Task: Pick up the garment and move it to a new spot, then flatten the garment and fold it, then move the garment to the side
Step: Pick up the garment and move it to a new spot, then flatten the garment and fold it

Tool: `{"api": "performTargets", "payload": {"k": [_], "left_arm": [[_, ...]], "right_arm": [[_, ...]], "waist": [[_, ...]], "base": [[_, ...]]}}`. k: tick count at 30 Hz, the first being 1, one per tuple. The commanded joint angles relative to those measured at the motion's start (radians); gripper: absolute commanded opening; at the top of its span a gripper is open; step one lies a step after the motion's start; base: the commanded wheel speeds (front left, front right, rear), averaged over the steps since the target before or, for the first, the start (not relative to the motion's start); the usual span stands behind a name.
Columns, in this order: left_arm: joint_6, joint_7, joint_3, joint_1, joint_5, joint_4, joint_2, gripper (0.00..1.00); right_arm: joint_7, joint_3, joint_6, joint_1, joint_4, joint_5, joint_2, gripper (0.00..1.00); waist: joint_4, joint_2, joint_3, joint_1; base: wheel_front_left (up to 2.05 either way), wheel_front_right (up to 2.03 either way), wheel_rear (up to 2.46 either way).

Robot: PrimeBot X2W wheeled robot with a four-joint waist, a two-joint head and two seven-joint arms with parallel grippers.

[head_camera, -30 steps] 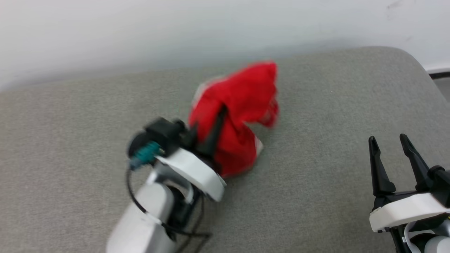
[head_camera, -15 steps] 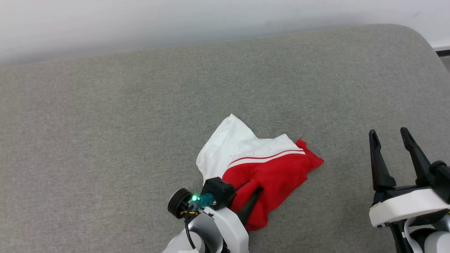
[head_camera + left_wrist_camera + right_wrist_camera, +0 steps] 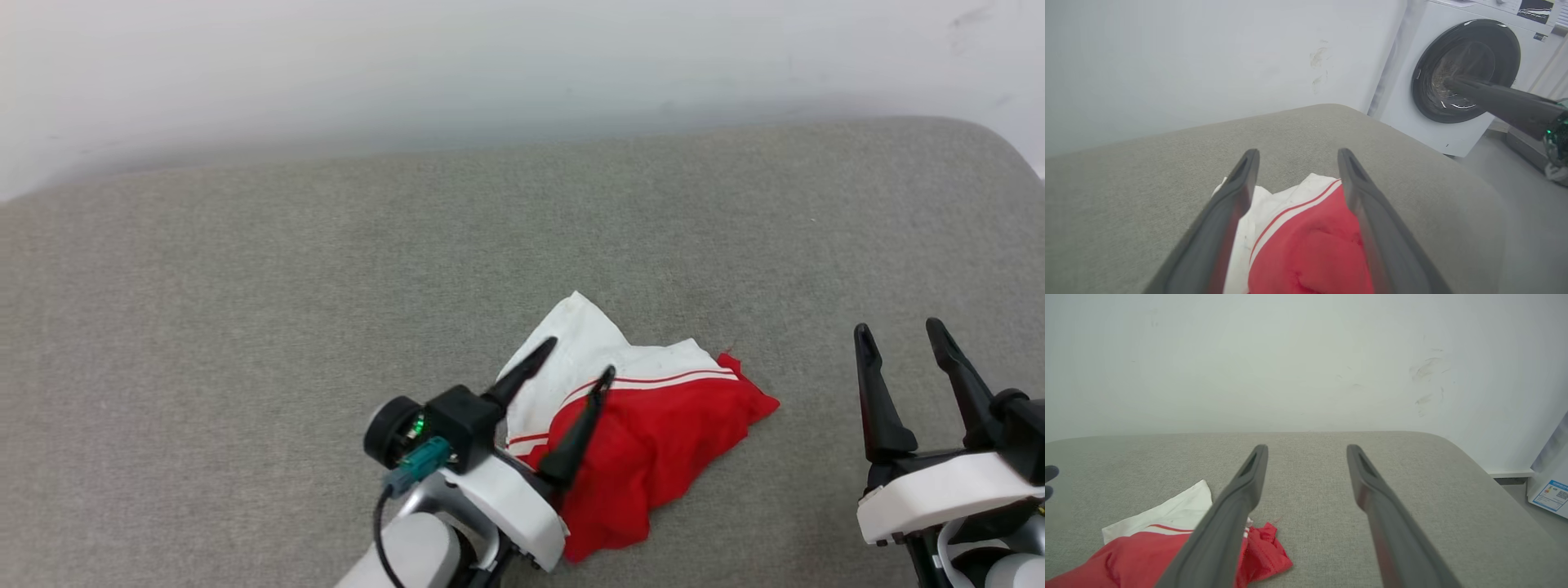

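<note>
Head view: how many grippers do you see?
2. The left gripper, open, over the garment near bottom centre; the right gripper, open, lower right, clear of the cloth.

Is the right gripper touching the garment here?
Apart. The head view shows a strip of bare grey cushion between the right gripper and the nearest red edge of the garment.

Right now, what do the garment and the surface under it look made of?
The garment: thin, soft, matte cloth, likely a synthetic jersey knit; it slumps in loose crumples. The grey surface: matte woven upholstery, probably padded; fine speckled weave and a rounded edge.
</note>
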Motion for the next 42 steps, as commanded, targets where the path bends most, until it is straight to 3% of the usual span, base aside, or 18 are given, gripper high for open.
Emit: {"api": "performTargets", "payload": {"k": [1,9,15,23,42], "left_arm": [[0.017,-0.013,0.017,0.008,0.010,-0.014,0.011,1.00],[0.121,-0.052,0.150,0.056,0.002,-0.049,0.060,1.00],[0.172,-0.061,0.248,0.115,0.006,-0.051,0.120,1.00],[0.188,-0.063,0.303,0.189,0.006,-0.071,0.167,1.00],[0.150,-0.040,0.280,0.175,-0.008,-0.054,0.157,1.00]], "right_arm": [[0.003,0.000,-0.001,0.009,-0.004,-0.002,0.001,1.00],[0.013,0.004,-0.001,0.043,-0.006,0.003,0.001,1.00],[0.023,0.016,-0.001,0.063,-0.010,0.005,0.001,1.00],[0.030,0.026,-0.001,0.086,-0.014,0.002,0.001,1.00],[0.043,0.021,-0.001,0.097,-0.033,0.017,0.001,1.00]], "waist": [[0.015,0.0000,-0.014,0.0000],[0.052,0.0000,-0.051,0.0000],[0.069,0.0000,-0.074,0.0000],[0.073,0.0000,-0.098,0.0000],[0.082,0.0000,-0.092,0.0000]], "base": [[0.00,0.00,0.00],[0.00,0.00,0.00],[0.00,0.00,0.00],[0.00,0.00,0.00],[0.00,0.00,0.00]]}}
